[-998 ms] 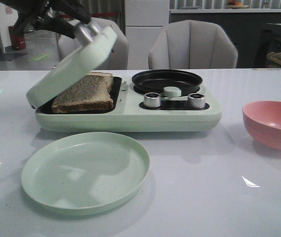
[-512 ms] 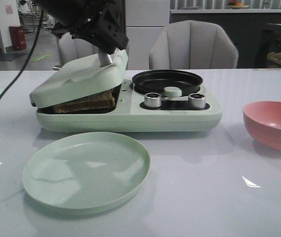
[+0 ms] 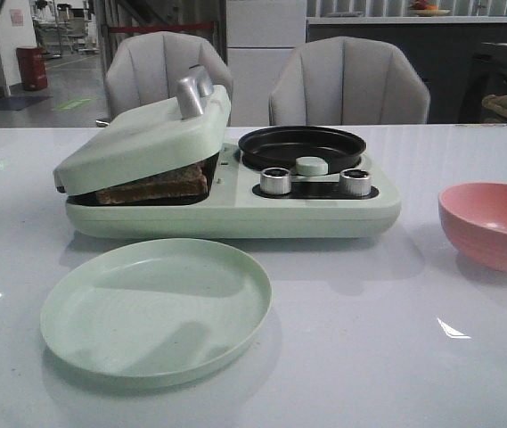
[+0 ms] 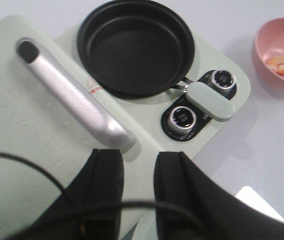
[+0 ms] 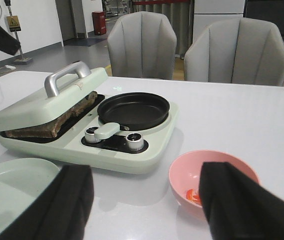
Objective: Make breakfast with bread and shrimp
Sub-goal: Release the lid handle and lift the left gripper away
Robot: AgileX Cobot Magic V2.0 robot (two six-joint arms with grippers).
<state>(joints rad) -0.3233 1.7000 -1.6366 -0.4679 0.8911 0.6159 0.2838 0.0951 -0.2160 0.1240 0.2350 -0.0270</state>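
The left gripper (image 4: pixel 138 167) shows two black fingers (image 4: pixel 107 175) with a gap between them, holding nothing. Just past them is the shiny silver handle (image 4: pixel 72 97) on the pale green flat lid (image 4: pixel 17 150) of the cooker. At about 12 o'clock from the fingers sits a round black pan (image 4: pixel 136 47). At 2 o'clock are two silver round knobs (image 4: pixel 182 117) and a pale green pan grip (image 4: pixel 209 100). Far off at 2 o'clock stands a pink round bowl (image 4: pixel 277 55) with small orange shrimp (image 4: pixel 283 67) inside.
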